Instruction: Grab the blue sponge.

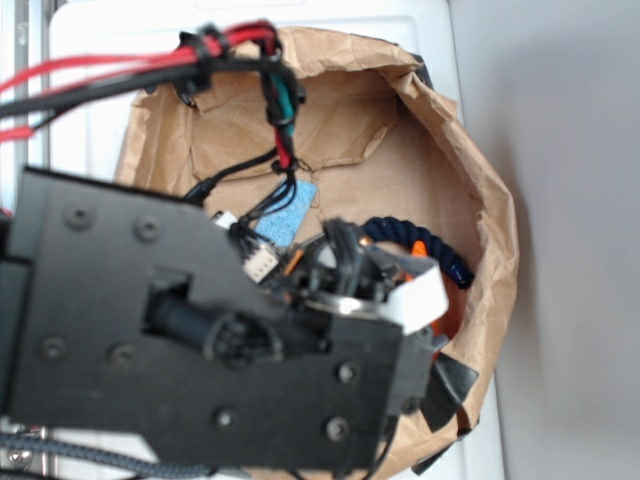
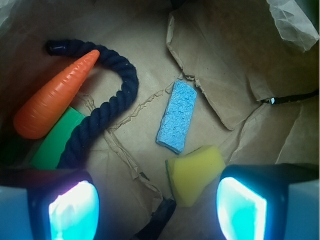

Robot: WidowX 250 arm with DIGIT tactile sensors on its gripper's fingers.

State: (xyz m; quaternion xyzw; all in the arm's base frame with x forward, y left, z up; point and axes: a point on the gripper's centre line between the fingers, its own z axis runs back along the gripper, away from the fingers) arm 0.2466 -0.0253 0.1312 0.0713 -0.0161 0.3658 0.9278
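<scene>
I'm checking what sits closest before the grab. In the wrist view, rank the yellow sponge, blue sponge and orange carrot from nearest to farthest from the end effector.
1. Yellow sponge: nearest the end effector, toward its right finger.
2. Blue sponge: centre, farther up.
3. Orange carrot: far left.

Blue sponge (image 2: pixel 177 116) lies flat (porous, light-blue rectangle), angled slightly, untouched.

Two views, both aimed down into one brown paper bag (image 1: pixel 440 130).

Exterior: from above, looking steeply down over the arm's black body (image 1: pixel 200 340), which blocks the lower left; close enough that the bag's rim nearly fills the picture. Wrist: from between the gripper (image 2: pixel 157 205) fingers, facing the bag's floor, very near. Shared by both: the blue sponge (image 2: pixel 177 116) (image 1: pixel 290 215), the dark blue rope (image 2: pixel 107 107) (image 1: pixel 430 240), creased bag floor.
</scene>
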